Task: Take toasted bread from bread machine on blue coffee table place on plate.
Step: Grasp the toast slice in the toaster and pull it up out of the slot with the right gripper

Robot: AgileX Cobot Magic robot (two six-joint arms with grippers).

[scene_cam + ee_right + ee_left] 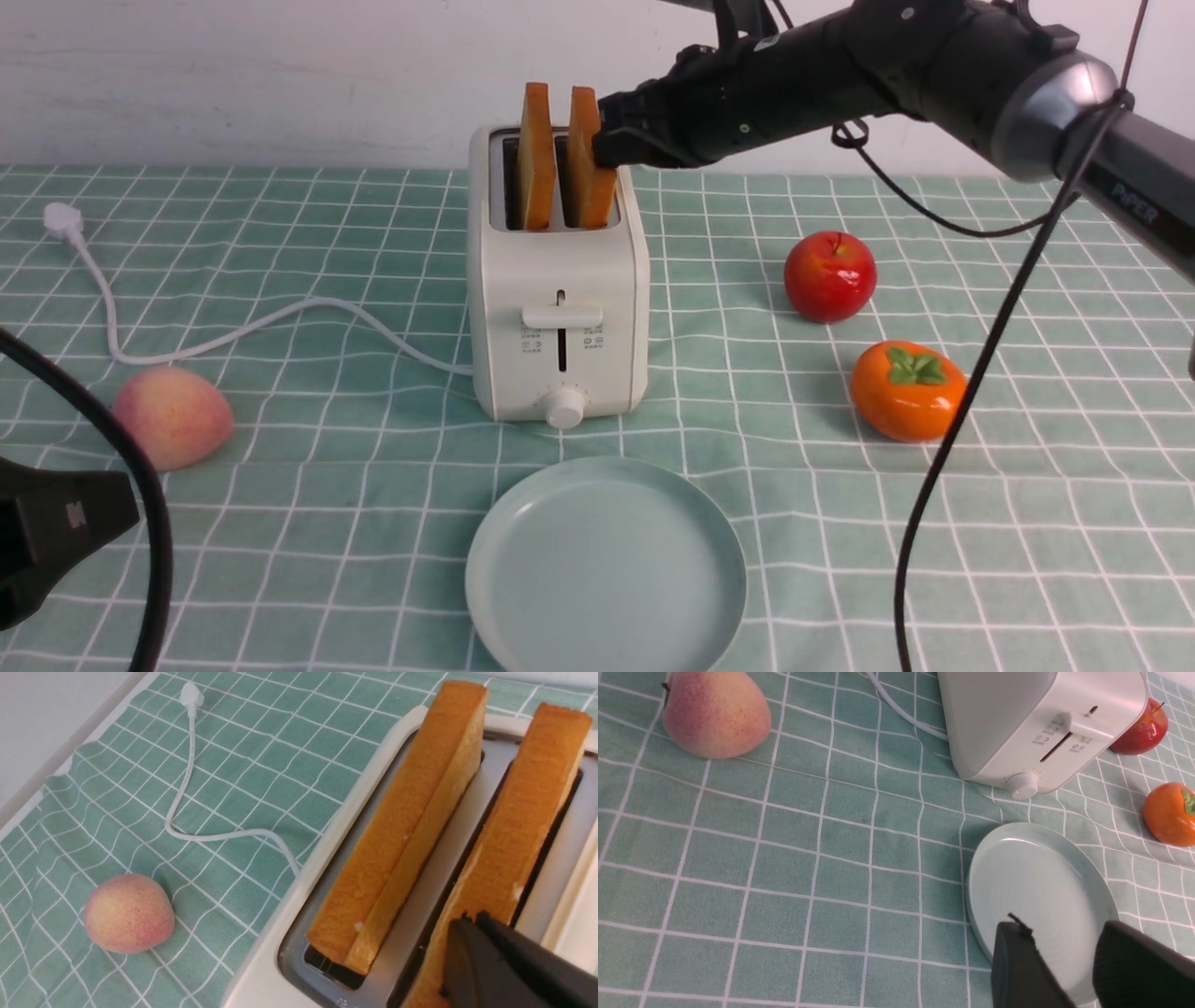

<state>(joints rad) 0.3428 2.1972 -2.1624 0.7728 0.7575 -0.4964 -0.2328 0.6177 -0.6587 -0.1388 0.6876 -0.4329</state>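
Note:
Two slices of toasted bread stand upright in the cream-white bread machine (560, 280) at the middle of the blue coffee table (373, 523). My right gripper (607, 140) reaches in from the right at the near half of the right slice (588, 177). In the right wrist view that gripper (472, 919) is shut, tips together over that slice's (528, 812) top edge, nothing visibly between them. The left slice (406, 826) is untouched. The empty plate (607, 569) lies in front of the toaster. My left gripper (1059, 928) hovers open left of the plate (1036, 877).
A peach (173, 415) lies left of the toaster, whose white cord (233, 336) runs to a plug (63, 221) at far left. A red apple (829, 277) and an orange persimmon (906, 390) sit on the right. A black cable (962, 420) hangs from my right arm.

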